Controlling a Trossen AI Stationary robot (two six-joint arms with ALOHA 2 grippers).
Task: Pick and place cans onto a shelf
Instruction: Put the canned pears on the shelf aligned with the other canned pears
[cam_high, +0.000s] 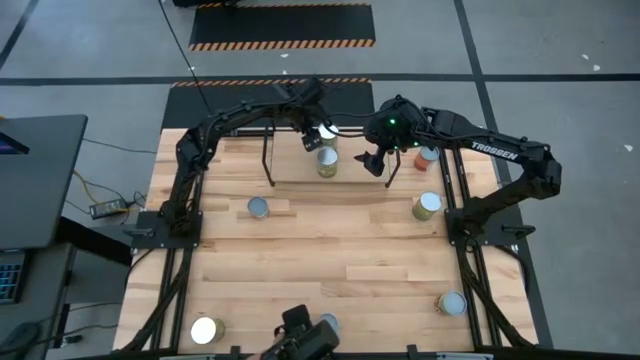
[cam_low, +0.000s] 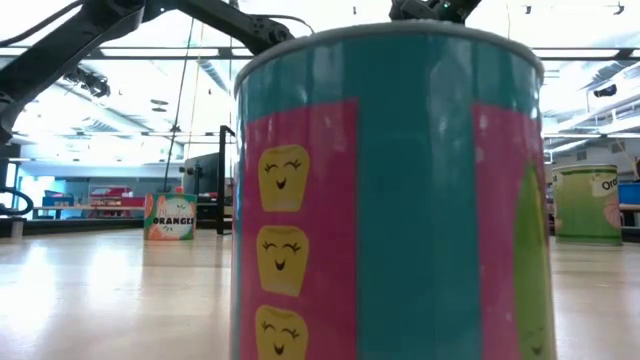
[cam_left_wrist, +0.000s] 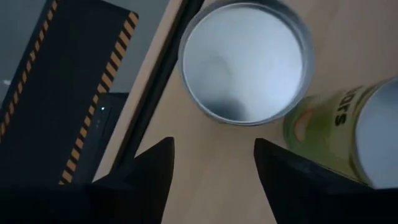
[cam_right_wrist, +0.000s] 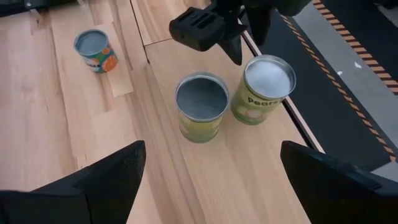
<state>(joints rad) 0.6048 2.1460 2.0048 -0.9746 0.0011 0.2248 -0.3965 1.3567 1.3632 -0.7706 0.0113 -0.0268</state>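
While two yellow-green cans (cam_right_wrist: 200, 115) stand side by side on the shelf (cam_right_wrist: 249, 168), the left gripper (cam_left_wrist: 211, 168) hovers just above one of them, jaws apart and holding nothing, probably to clear it after placement. Right gripper (cam_right_wrist: 211, 180) waits near the shelf, jaws wide apart and empty. Other cans sit scattered on the bench (cam_high: 330, 250), including an orange one (cam_right_wrist: 94, 51); how many in all is hard to tell.
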